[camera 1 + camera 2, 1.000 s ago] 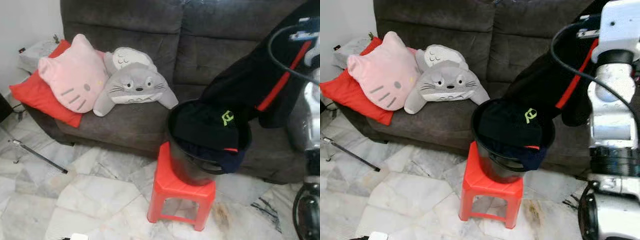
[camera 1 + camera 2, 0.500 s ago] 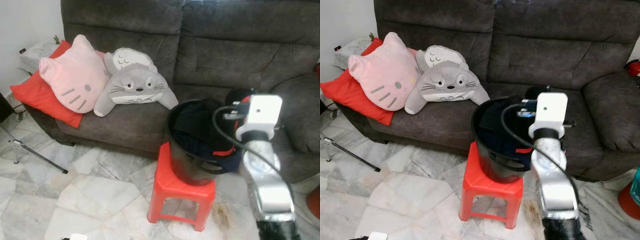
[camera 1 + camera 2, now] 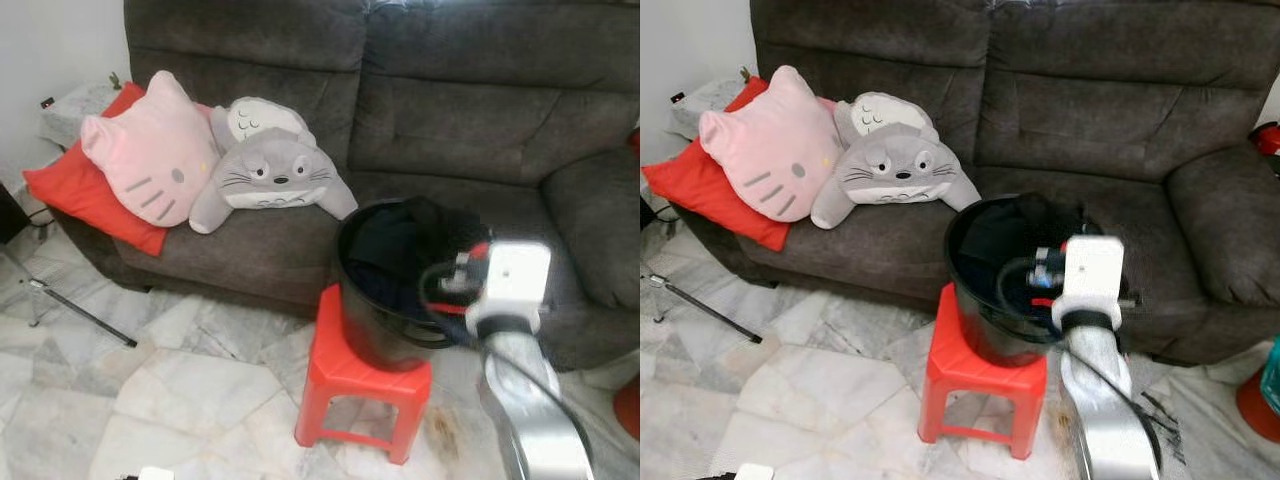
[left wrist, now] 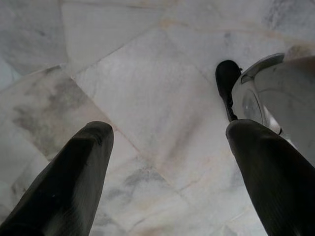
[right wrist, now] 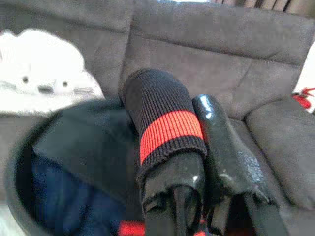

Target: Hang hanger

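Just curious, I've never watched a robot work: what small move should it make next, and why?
Probably draw the right tool back and to the right: it is shut on the black garment's red-striped cuff, and the rest lies in the black bucket on the red stool.

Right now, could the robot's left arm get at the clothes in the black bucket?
Probably not: the left gripper hangs open over the marble floor, while the right gripper grips the black garment at the bucket.
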You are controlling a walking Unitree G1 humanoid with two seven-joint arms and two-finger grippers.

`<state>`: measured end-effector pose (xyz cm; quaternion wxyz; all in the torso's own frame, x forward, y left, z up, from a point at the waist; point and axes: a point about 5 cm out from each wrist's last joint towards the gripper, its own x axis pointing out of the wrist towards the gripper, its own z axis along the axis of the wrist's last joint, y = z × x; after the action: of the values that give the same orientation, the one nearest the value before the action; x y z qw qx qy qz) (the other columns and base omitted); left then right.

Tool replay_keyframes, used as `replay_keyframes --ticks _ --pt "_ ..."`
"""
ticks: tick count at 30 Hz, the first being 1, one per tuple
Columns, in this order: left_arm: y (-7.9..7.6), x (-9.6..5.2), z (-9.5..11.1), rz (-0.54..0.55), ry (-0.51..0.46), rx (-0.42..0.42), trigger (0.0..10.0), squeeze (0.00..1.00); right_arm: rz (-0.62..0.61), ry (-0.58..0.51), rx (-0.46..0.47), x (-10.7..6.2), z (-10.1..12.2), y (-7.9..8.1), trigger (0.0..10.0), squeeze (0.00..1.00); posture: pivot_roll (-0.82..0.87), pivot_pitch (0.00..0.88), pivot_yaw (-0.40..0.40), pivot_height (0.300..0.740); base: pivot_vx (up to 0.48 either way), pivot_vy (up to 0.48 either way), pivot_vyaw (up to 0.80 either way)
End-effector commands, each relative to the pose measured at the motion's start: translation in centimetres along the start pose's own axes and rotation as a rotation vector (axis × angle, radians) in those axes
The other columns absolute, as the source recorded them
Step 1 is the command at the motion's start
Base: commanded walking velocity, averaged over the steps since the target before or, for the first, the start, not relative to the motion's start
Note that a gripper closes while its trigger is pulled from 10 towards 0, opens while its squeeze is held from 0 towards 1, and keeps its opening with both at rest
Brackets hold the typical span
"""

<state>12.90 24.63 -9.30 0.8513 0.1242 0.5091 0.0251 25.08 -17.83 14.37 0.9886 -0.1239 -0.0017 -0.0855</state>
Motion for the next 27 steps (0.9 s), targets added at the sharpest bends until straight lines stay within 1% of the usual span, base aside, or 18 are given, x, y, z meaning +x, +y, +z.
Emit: replay_keyframes --ticks 1,2,3,4,5,6,7,8,10,13,15,17,18,21,27 --pt "0.2 -0.1 -0.7 0.008 0.02 0.006 10.0 0.0 -0.026 0.003 -0.037 -0.7 -0.2 -1.6 10.0 0.0 -0.13 0.006 -0.009 0.74 0.0 0.0 0.0" --pt "0.2 -0.2 -0.7 0.008 0.021 0.008 10.0 0.0 -0.028 0.016 -0.046 -0.9 -0.5 -2.0 10.0 0.0 -0.13 0.005 -0.008 0.74 0.0 0.0 0.0" --pt "0.2 -0.2 -0.7 0.008 0.021 0.008 10.0 0.0 -0.028 0.016 -0.046 -0.9 -0.5 -2.0 10.0 0.0 -0.13 0.005 -0.008 0.74 0.0 0.0 0.0" --pt "0.2 -0.2 -0.7 0.007 0.022 0.01 10.0 0.0 -0.026 0.018 -0.074 -1.0 -0.6 -2.3 10.0 0.0 -0.13 0.005 -0.008 0.74 0.0 0.0 0.0" --pt "0.2 -0.2 -0.8 0.006 0.023 0.013 10.0 0.0 -0.056 0.012 -0.18 -1.3 -0.9 -3.9 10.0 0.0 -0.14 0.0 -0.005 0.74 0.0 0.0 0.0" --pt "0.2 -0.2 -0.8 0.006 0.023 0.013 10.0 0.0 -0.056 0.012 -0.18 -1.3 -0.9 -3.9 10.0 0.0 -0.14 0.0 -0.005 0.74 0.0 0.0 0.0" --pt "0.2 -0.2 -0.8 0.006 0.023 0.015 10.0 0.0 -0.096 0.02 -0.19 -1.3 -0.9 -4.9 10.0 0.0 -0.15 0.0 -0.002 0.74 0.0 0.0 0.0" --pt "0.3 -0.2 -0.8 0.006 0.023 0.018 10.0 0.0 -0.156 0.029 -0.164 -1.2 -0.9 -5.9 10.0 0.0 -0.15 0.0 0.0 0.74 0.0 0.0 0.0" --pt "0.3 -0.2 -0.8 0.006 0.024 0.02 10.0 0.0 -0.177 0.029 -0.147 -1.1 -0.8 -6.2 10.0 0.0 -0.15 0.0 0.0 0.74 0.0 0.0 0.0" --pt "0.3 -0.2 -0.9 0.005 0.024 0.021 10.0 0.0 -0.188 0.019 -0.135 -0.9 -0.7 -6.3 10.0 0.0 -0.15 0.0 0.003 0.74 0.0 0.0 0.0" --pt "0.2 -0.2 -1.0 0.004 0.023 0.024 10.0 0.0 -0.136 -0.025 -0.128 -0.5 -0.3 -5.2 10.0 0.0 -0.14 0.0 0.0 0.74 0.0 0.0 0.0" --pt "0.2 -0.2 -1.0 0.004 0.023 0.024 10.0 0.0 -0.136 -0.025 -0.128 -0.5 -0.3 -5.2 10.0 0.0 -0.14 0.0 0.0 0.74 0.0 0.0 0.0" --pt "0.2 -0.2 -1.0 0.005 0.023 0.023 10.0 0.0 -0.106 -0.038 -0.134 -0.5 -0.4 -4.7 10.0 0.0 -0.14 0.0 -0.002 0.74 0.0 0.0 0.0" --pt "0.2 -0.3 -1.1 0.007 0.023 0.023 10.0 0.0 -0.082 -0.043 -0.139 -0.6 -0.7 -4.2 10.0 0.0 -0.14 0.0 -0.001 0.74 0.0 0.0 0.0" --pt "0.2 -0.3 -1.2 0.005 0.025 0.027 10.0 0.0 -0.091 -0.04 -0.137 -0.7 -1.0 -4.4 10.0 0.0 -0.14 0.0 0.001 0.74 0.0 0.0 0.0"
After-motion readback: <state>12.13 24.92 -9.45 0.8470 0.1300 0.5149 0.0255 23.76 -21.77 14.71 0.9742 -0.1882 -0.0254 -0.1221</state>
